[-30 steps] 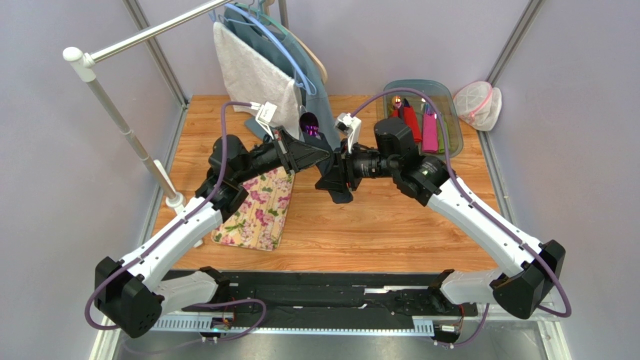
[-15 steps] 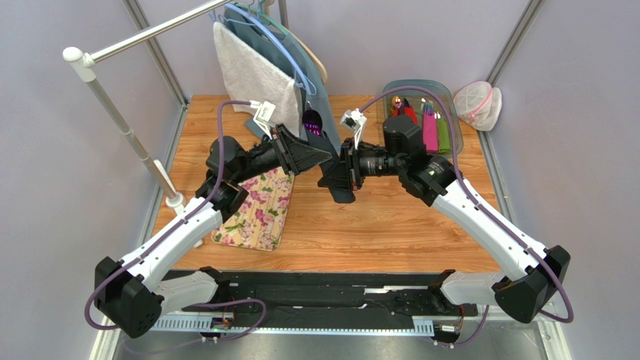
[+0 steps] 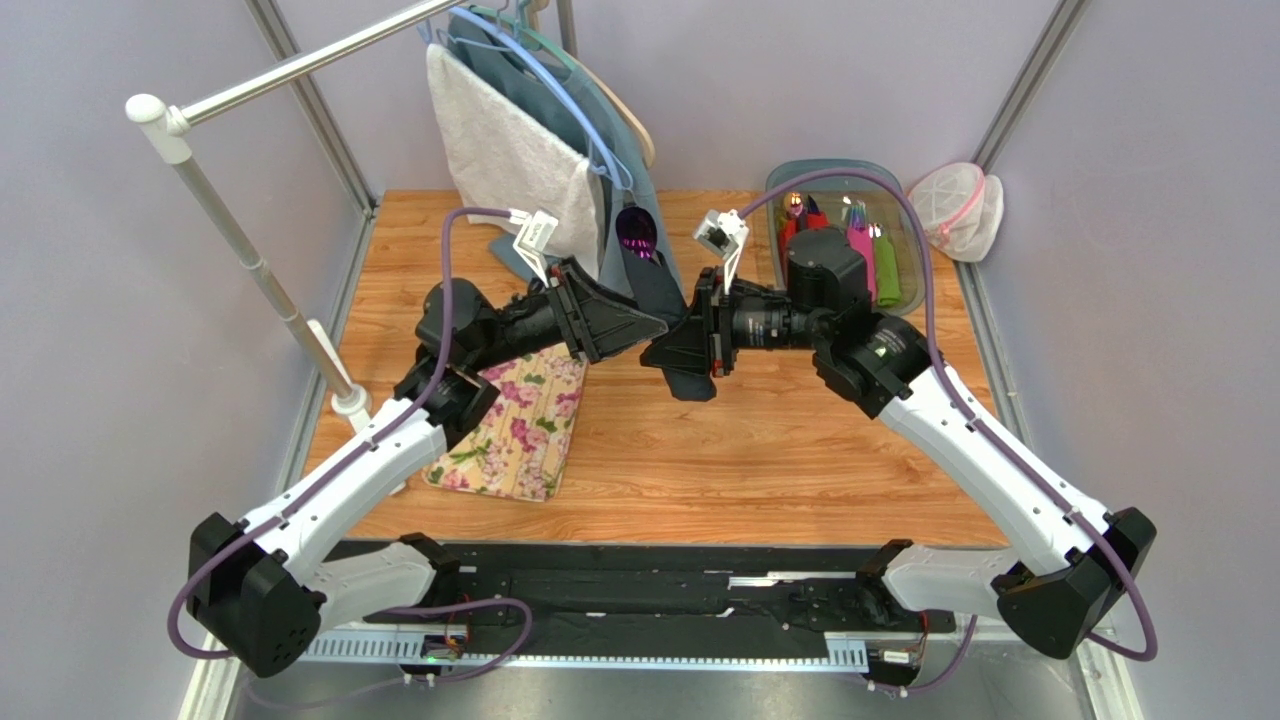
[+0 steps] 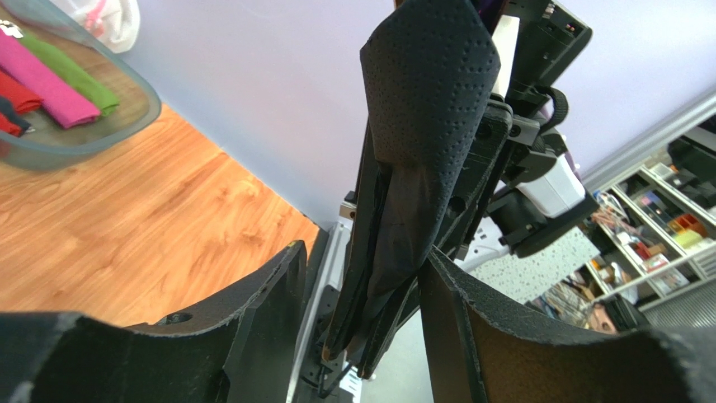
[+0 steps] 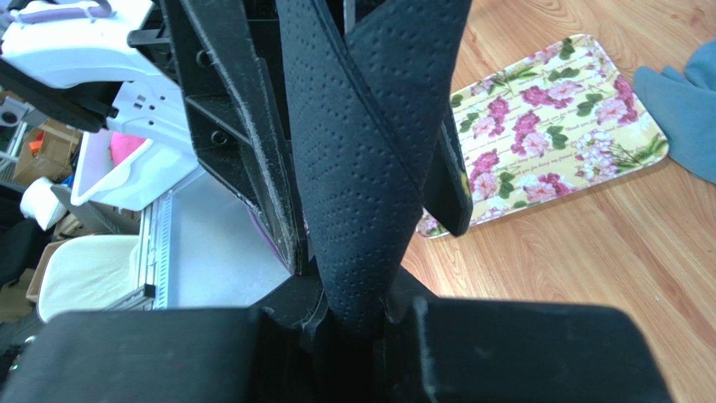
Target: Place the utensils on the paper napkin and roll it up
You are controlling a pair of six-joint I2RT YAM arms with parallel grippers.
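The right fingers [image 5: 538,353] pinch the napkin [image 5: 361,168] aloft, having drifted upward; the left fingers [image 4: 496,336] stand spread around it. Passing it to the left hand seemingly comes next.

Tabletop [image 3: 751,450] open near the front; raised paper napkin [image 3: 684,383] blocks the middle; towel [image 3: 489,143], bin [image 3: 836,164] crowd the back.

Robot arms [image 3: 353,465]: two
Dark napkin [image 3: 684,368]: one
Flower mat [image 3: 519,420]: one
Cloth rolls [image 3: 861,248]: three (red, pink, green)
Purple spoon [image 3: 637,233]: one
White net bag [image 3: 956,207]: one
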